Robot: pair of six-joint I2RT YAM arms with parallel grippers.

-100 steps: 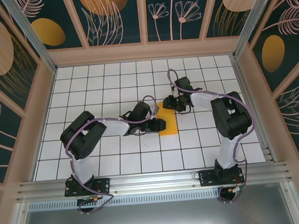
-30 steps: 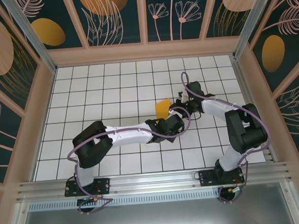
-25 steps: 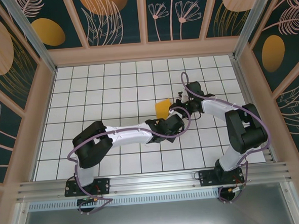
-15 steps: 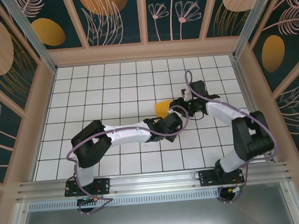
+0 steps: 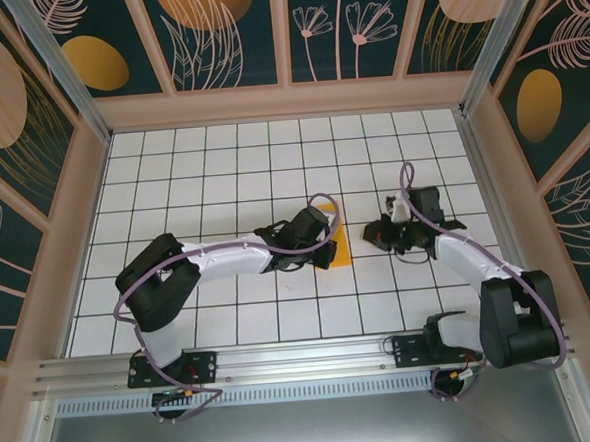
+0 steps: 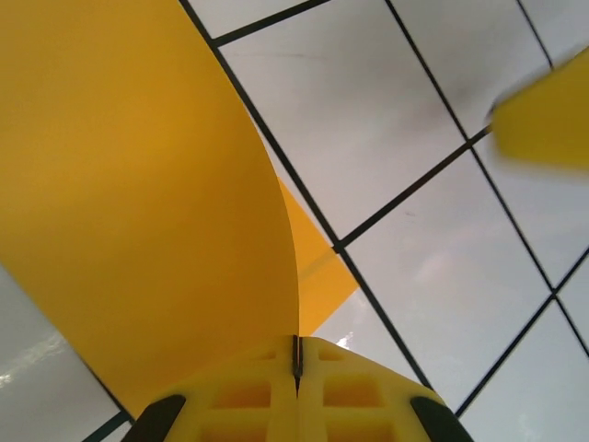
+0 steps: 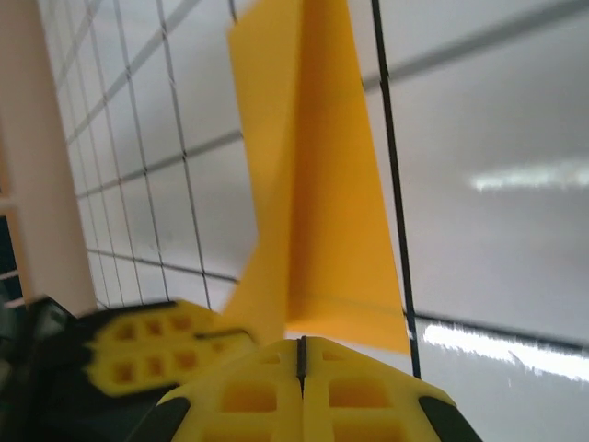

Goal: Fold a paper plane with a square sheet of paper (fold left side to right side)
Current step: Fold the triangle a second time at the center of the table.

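A white tabletop with black grid lines [image 5: 172,168] spreads beneath the left claw [image 5: 327,247] and right claw [image 5: 376,234]; beyond them rise dark teal wall panels [image 5: 235,59] (pale leaves, dull orange ovals).

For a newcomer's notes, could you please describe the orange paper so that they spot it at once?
On the white gridded table, look near the middle, at the tip of the left arm's black hand. The thin bright orange sheet of paper there is partly curled upward; it alone is bright orange among white tiles, unlike the walls' dull orange ovals.
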